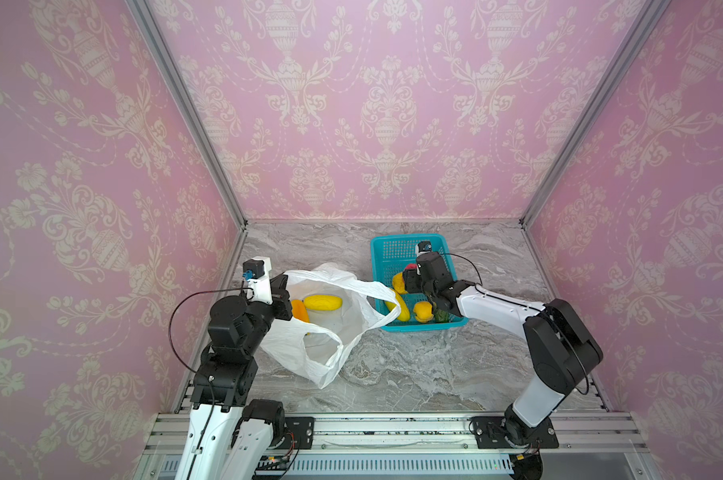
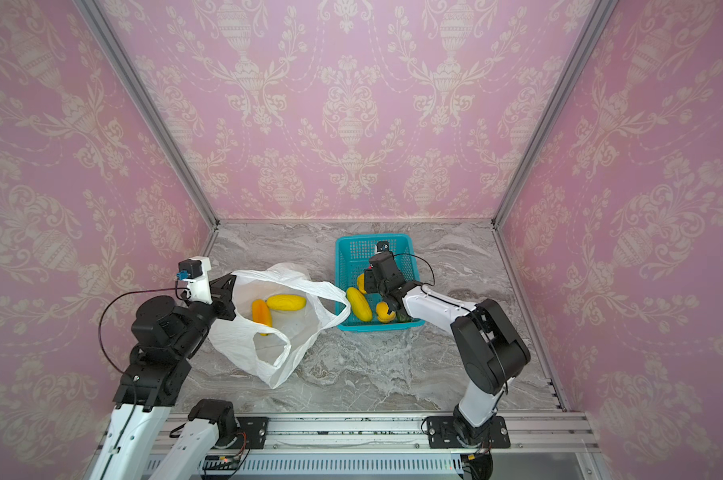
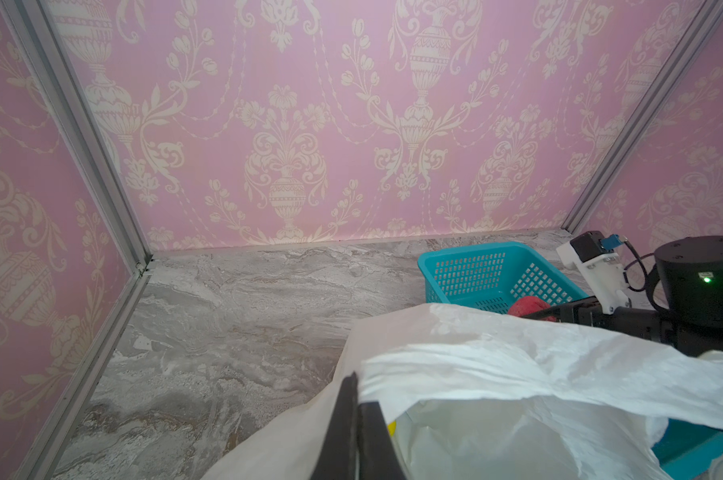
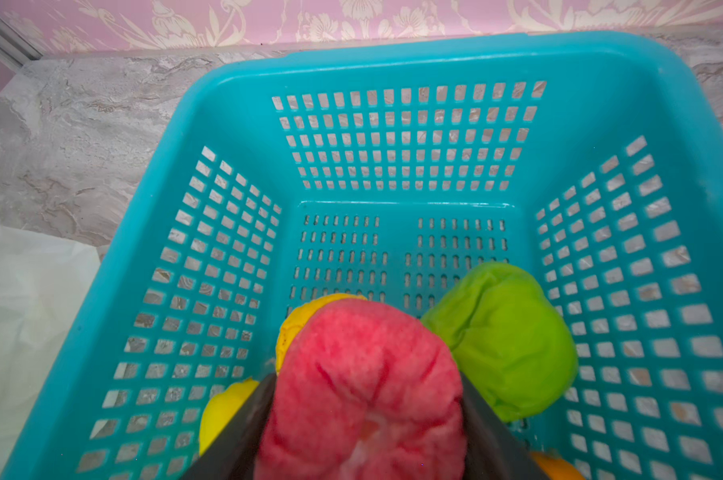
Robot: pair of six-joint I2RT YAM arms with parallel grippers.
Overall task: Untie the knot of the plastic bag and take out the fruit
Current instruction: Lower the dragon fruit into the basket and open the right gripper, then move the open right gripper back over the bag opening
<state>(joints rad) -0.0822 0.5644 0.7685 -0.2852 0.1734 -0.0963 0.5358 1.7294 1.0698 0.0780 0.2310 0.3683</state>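
The right end effector clamps the red-pink fruit over the teal basket, with bare floor just beyond. The left end effector pinches the rim of the plastic bag.

This is a robot test cell in a lab, dressed up like a home. Pink damask wallpaper panels close three sides of the marble-patterned worktop, framed by bare aluminium posts. Along the worktop's near edge, an aluminium rail carries the bolted bases of the left arm and right arm, beside a slotted cable duct. Household props sit on the worktop: a plastic bag and a teal basket.
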